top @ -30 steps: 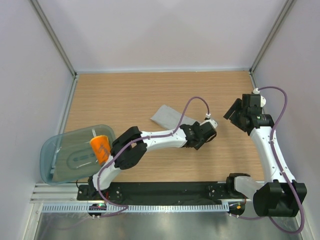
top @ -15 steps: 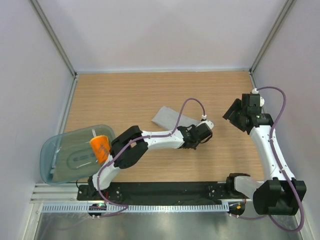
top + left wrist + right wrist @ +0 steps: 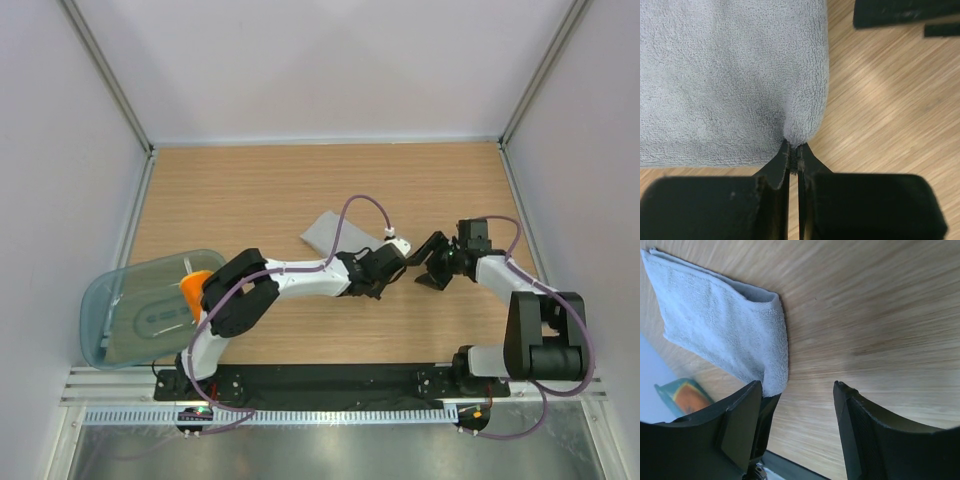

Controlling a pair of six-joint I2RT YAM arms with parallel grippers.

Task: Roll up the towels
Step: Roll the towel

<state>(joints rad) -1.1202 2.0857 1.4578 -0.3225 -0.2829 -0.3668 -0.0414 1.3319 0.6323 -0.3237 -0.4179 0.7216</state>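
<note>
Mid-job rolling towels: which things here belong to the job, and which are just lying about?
Job: grey towel, corner pinched by the left gripper; orange towel; right gripper, open.
Lying about: teal tub.

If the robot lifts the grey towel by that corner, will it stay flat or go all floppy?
Probably floppy: the grey towel bunches into a soft pucker where the left pincer pinches its corner. It likely won't slip out easily, since its surface looks fuzzy and loopy. It seems light too, lying thin and folded on the wooden table.
</note>
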